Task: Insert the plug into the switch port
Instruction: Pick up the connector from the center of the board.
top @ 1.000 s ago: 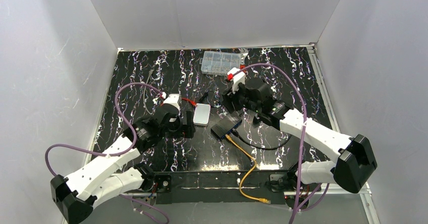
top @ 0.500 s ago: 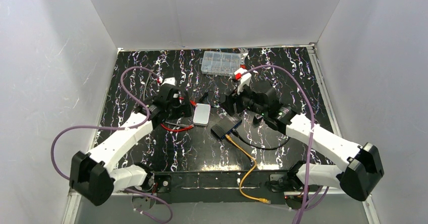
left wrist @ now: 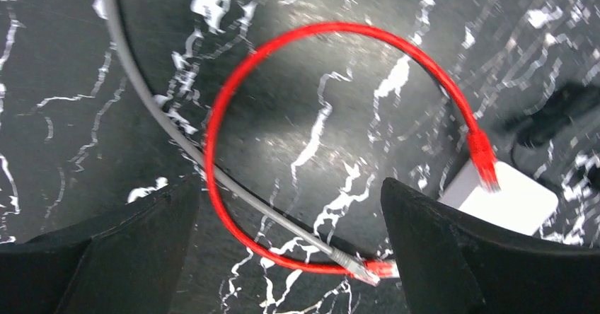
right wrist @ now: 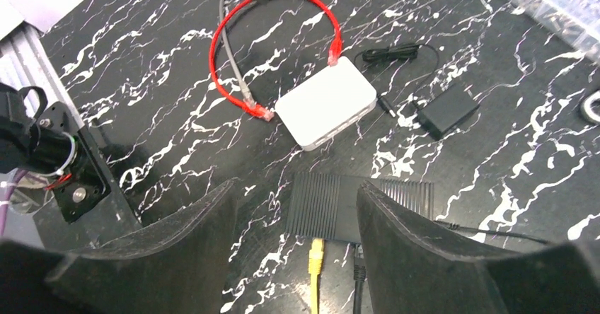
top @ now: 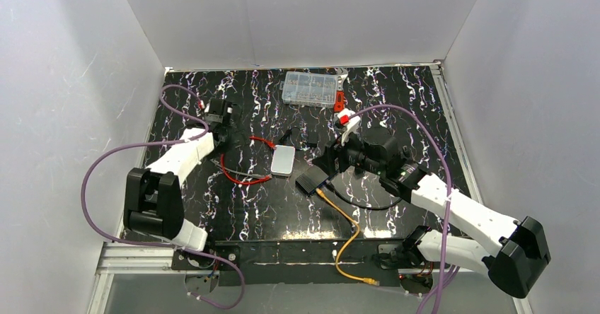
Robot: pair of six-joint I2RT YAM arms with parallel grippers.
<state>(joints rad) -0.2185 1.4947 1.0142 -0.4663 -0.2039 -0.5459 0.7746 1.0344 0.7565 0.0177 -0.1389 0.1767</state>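
The flat black ribbed switch (right wrist: 329,204) lies just beyond my right gripper (right wrist: 297,184), which is open and holds nothing. The orange cable's plug end (right wrist: 316,249) runs straight into the switch's near face. The port itself is hidden under the switch's top edge, and a black cable (right wrist: 357,271) enters beside the plug. In the top view the switch (top: 310,182) sits mid-table, and the orange cable (top: 345,229) trails to the near edge. My left gripper (top: 221,116) is far left. Its wrist view shows it (left wrist: 290,187) wide open above a red cable loop (left wrist: 219,116).
A white rounded box (top: 283,160) lies left of the switch with the red cable's loose plug end resting on its edge. A grey cable (left wrist: 163,123) crosses the red loop. A black adapter (right wrist: 447,110) sits behind the switch. A clear parts case (top: 309,88) stands at the back.
My left arm has swung back from beside the white box to the far left, leaving the red cable on the table. My right gripper has stayed by the switch.
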